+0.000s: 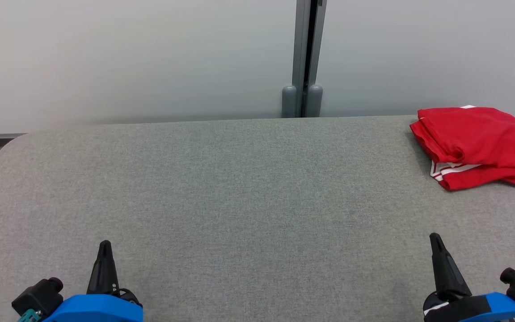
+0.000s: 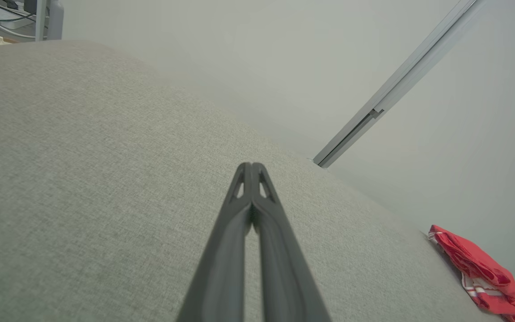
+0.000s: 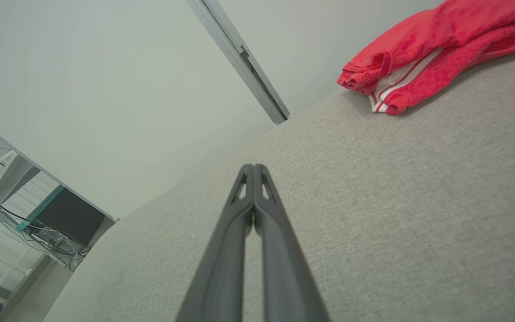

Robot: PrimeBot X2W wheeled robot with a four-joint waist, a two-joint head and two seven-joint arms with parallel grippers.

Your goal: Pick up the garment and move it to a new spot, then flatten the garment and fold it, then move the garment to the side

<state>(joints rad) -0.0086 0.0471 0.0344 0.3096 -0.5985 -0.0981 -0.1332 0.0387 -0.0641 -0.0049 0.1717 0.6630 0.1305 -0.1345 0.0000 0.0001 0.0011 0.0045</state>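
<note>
As left gripper (image 1: 104,245) and right gripper (image 1: 434,237) taper closed, creased red garment (image 1: 476,138) lies folded.

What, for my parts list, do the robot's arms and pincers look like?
The left pincer and right pincer each have two long, slim black fingers tapering to a point, with small triangular cut-outs near the tips. Each sits on a bright blue wrist housing beside a black knobbed block with teal fittings.
</note>
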